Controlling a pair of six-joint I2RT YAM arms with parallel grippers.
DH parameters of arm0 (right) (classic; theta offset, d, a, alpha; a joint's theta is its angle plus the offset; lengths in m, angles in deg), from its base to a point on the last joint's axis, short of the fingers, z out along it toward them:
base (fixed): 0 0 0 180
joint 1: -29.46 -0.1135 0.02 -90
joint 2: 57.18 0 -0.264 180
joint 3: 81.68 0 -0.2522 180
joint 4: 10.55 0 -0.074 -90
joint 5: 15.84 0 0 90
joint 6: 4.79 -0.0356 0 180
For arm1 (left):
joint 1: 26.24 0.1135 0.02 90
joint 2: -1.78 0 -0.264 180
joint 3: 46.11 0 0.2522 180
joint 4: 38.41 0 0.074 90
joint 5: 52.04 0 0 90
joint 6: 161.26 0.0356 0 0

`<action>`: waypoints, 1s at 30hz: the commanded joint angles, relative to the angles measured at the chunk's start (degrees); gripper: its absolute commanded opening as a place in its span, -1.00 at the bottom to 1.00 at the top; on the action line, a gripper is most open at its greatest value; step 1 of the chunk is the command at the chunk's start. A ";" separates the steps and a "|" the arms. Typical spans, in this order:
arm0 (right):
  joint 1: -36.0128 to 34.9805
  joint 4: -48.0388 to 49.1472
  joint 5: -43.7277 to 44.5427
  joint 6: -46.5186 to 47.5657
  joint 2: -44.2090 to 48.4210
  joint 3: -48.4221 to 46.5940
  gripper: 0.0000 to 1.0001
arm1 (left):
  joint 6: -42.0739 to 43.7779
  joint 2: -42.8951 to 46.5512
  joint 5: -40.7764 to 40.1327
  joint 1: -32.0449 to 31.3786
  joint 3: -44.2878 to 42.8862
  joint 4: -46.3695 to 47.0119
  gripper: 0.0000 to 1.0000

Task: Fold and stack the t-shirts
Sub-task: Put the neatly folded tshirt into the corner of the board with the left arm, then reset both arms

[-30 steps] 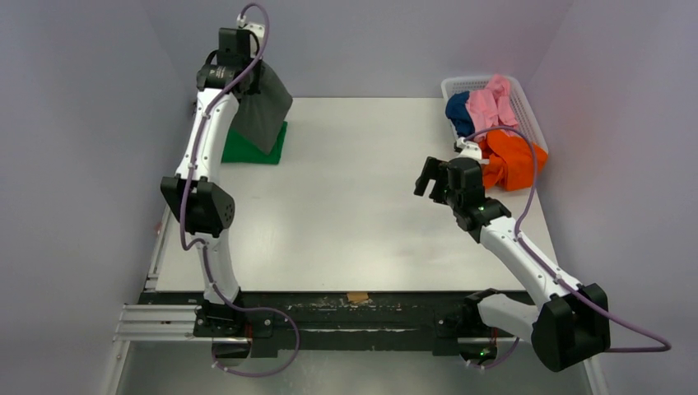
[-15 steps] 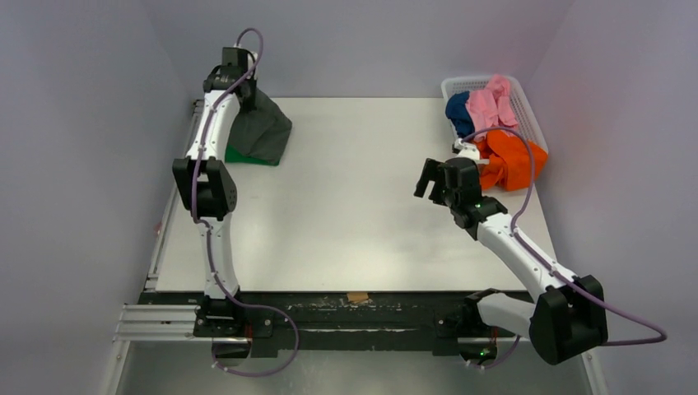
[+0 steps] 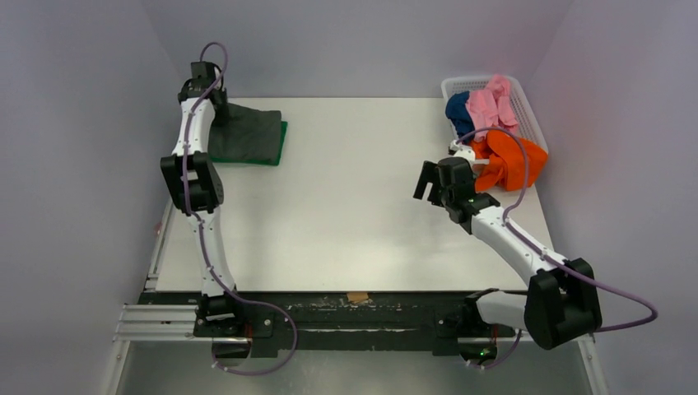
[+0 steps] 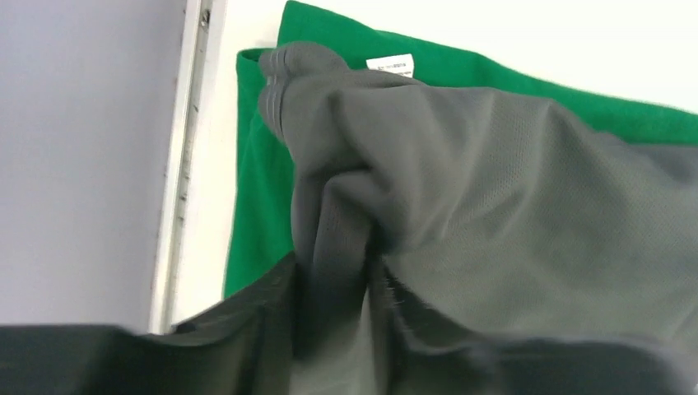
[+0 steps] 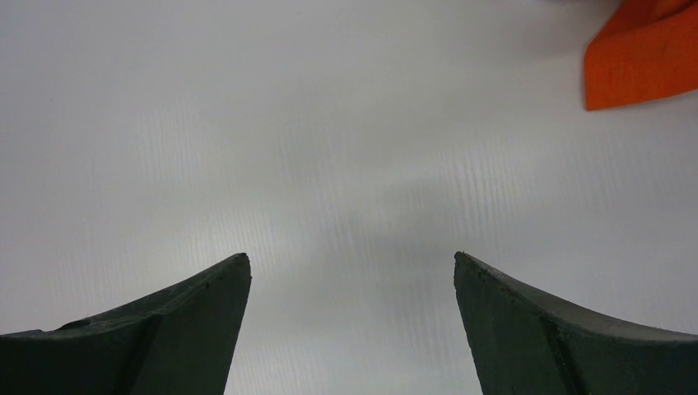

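Observation:
The dark grey t-shirt lies folded on the bright green t-shirt at the table's far left. My left gripper is opening at the grey shirt's left edge; the left wrist view shows grey cloth bunched between the jaws over the green shirt. My right gripper is open and empty over bare table. The orange t-shirt hangs out of the basket's near end, and its corner shows in the right wrist view. The pink t-shirt and the navy t-shirt lie in the basket.
The white lattice basket stands at the far right corner. A metal rail runs along the table's left edge. A small tan scrap lies on the near edge. Grey walls close in the left, back and right sides.
My left gripper has moved to the left and come down, laying the hanging dark grey t-shirt flat over the green one. The right gripper has hardly moved.

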State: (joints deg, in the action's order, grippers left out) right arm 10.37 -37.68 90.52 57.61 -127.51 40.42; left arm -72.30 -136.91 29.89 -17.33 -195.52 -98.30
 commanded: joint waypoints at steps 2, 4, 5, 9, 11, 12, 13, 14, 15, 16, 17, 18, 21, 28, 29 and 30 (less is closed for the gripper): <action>0.02 -1.26 2.87 -0.68 -0.95 -3.16 0.84 | -2.11 -0.01 -5.53 -0.04 -3.40 4.36 0.26; 0.02 -1.88 3.41 -1.14 -0.53 -3.40 0.84 | -4.22 2.13 -7.97 -0.05 -3.04 4.06 0.82; 0.01 -2.23 3.52 -1.41 -0.06 -3.45 0.85 | -5.63 3.67 -7.90 -0.05 -2.67 3.45 0.98; 0.02 -3.58 3.38 -2.86 4.43 -1.44 0.85 | -12.96 14.53 -4.35 -1.53 4.65 2.51 1.00; 0.06 -4.61 3.75 -3.41 7.30 0.28 0.85 | -15.46 22.32 -2.31 -3.79 12.23 5.25 1.00; 0.07 -5.39 3.92 -3.80 8.82 0.81 0.85 | -16.62 26.36 -1.41 -5.20 16.45 6.80 1.00; 0.03 -6.01 3.93 -4.38 10.34 1.26 0.85 | -17.84 31.89 -0.84 -6.93 20.50 7.52 1.00; 0.02 -6.73 3.82 -4.88 11.78 1.78 0.85 | -18.89 35.79 -0.62 -8.99 25.19 8.15 1.00; 0.02 -7.24 3.65 -5.39 13.29 2.35 0.85 | -19.29 40.20 -0.16 -11.53 30.42 9.07 1.00; 0.00 -7.71 3.37 -5.77 14.76 2.96 0.85 | -19.27 44.43 0.55 -13.77 35.77 10.36 1.00; 0.00 -8.08 3.18 -6.29 16.19 3.64 0.85 | -19.74 49.40 0.63 -16.38 42.26 11.70 1.00; -0.01 -8.48 3.13 -6.72 17.53 4.31 0.85 | -20.65 54.54 0.88 -18.89 49.24 13.65 1.00; 0.01 -10.06 2.94 -8.10 21.02 6.16 0.85 | -22.85 68.83 4.62 -25.32 70.46 22.58 1.00; -0.01 -13.56 4.27 -10.39 24.94 8.91 0.85 | -30.44 88.85 7.24 -30.26 98.48 23.34 1.00; -0.06 -13.27 4.25 -10.60 25.40 9.49 0.85 | -31.25 90.24 6.47 -30.33 99.26 22.49 1.00; -0.02 -13.05 4.19 -10.93 25.78 9.97 0.85 | -31.52 92.10 6.27 -30.35 99.57 21.81 1.00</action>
State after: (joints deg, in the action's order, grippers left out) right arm 10.37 -50.23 92.79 49.11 -103.68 48.90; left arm -98.88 -50.81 36.14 -47.21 -98.48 -77.13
